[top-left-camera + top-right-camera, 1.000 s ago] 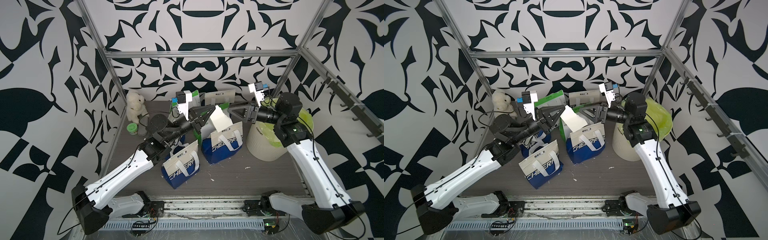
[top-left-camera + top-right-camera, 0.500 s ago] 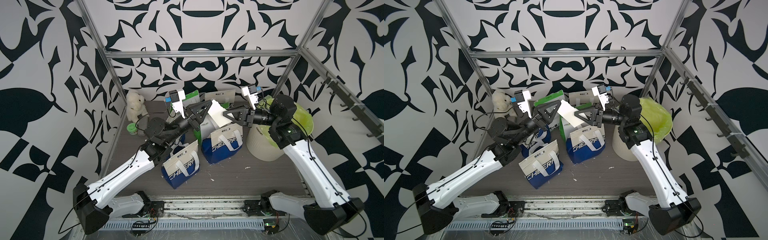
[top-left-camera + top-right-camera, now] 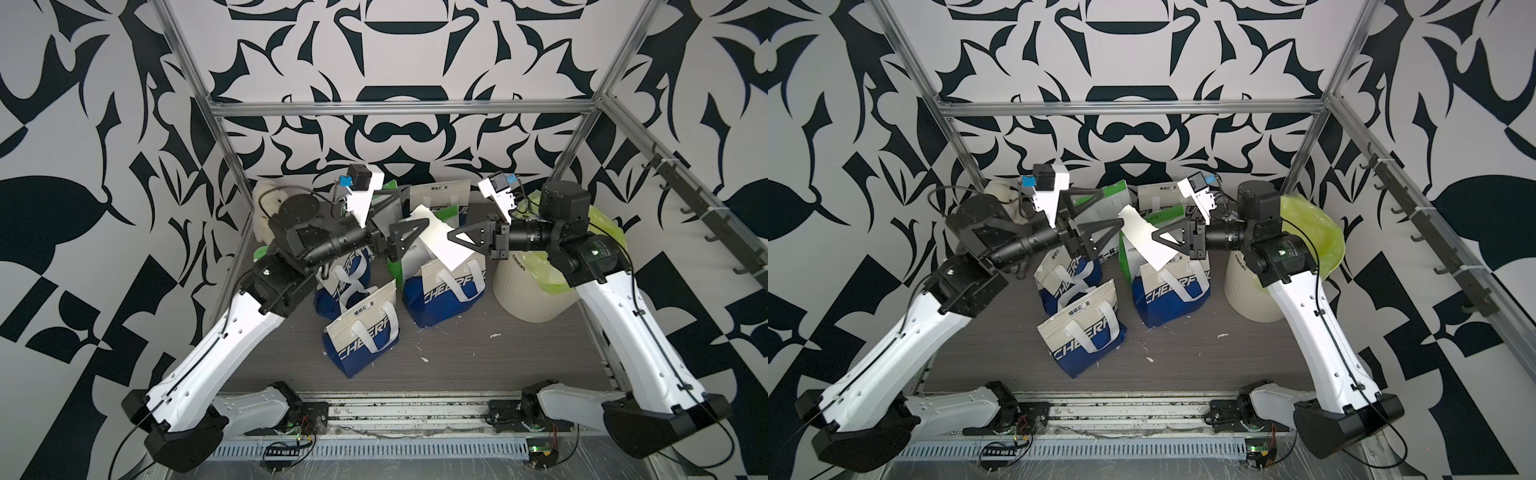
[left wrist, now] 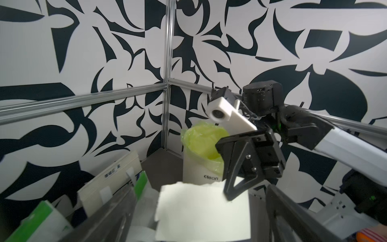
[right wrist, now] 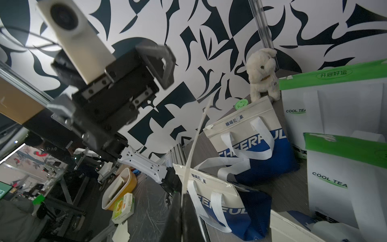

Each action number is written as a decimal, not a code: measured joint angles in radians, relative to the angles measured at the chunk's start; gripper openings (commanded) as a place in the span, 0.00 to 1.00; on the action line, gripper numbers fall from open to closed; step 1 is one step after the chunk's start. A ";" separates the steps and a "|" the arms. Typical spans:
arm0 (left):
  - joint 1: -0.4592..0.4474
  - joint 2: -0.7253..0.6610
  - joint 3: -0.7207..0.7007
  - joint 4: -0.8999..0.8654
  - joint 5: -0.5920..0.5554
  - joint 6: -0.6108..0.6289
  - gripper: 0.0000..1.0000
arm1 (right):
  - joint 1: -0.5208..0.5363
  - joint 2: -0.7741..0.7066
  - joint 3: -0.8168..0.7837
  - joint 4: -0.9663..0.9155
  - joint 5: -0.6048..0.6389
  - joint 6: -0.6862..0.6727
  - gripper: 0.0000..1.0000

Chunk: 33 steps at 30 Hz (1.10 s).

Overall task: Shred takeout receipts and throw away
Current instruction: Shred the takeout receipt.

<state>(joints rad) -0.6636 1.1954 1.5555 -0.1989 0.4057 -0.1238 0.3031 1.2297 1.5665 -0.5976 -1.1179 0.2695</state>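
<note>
A grey wood-grain bench (image 3: 478,357) floors a booth whose walls (image 3: 399,50) carry a bold black-and-white leaf pattern, edged by a silver aluminium frame (image 3: 399,109). A white round bin (image 3: 528,291) lined with a yellow-green plastic bag (image 3: 602,224) stands in a back corner. Small white paper scraps (image 3: 494,335) dot the bench in front of the bin.

Just beside the bin stands a blue-and-white handled bag printed CHEERFUL (image 3: 444,291). Two more bags of that kind (image 3: 361,336) stand farther from the bin, one of them nearer the front edge. Behind these, toward the back wall, stand green-and-white paper bags marked COOL TEA (image 5: 335,167). In the back corner farthest from the bin sits a white plush dog (image 5: 262,73), with a small round green lid (image 5: 241,104) just beside it.

A cream-white paper receipt (image 3: 436,243) hangs tilted in the air over the bag nearest the bin. The right gripper (image 3: 453,237) reaches out from over the bin, and its jaws are pinched closed on the receipt's nearer edge. The left gripper (image 3: 1113,207) faces it from the far side, jaws spread wide about the receipt's far end. Whether they touch the paper cannot be told. The bags crowd the bench between the left arm and the bin.
</note>
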 measured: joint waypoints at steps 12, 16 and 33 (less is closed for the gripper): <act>0.131 0.318 0.275 -0.305 0.557 0.048 0.86 | 0.012 0.018 0.067 -0.282 -0.030 -0.214 0.00; 0.124 0.351 0.283 -0.323 0.643 0.020 0.72 | 0.013 0.029 0.072 -0.308 -0.026 -0.230 0.00; 0.072 0.384 0.312 -0.465 0.661 0.042 0.53 | 0.020 0.060 0.102 -0.327 0.007 -0.241 0.00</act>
<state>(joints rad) -0.5911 1.5791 1.8679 -0.6636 1.0672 -0.0822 0.3229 1.2892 1.6688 -0.9245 -1.1110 0.0280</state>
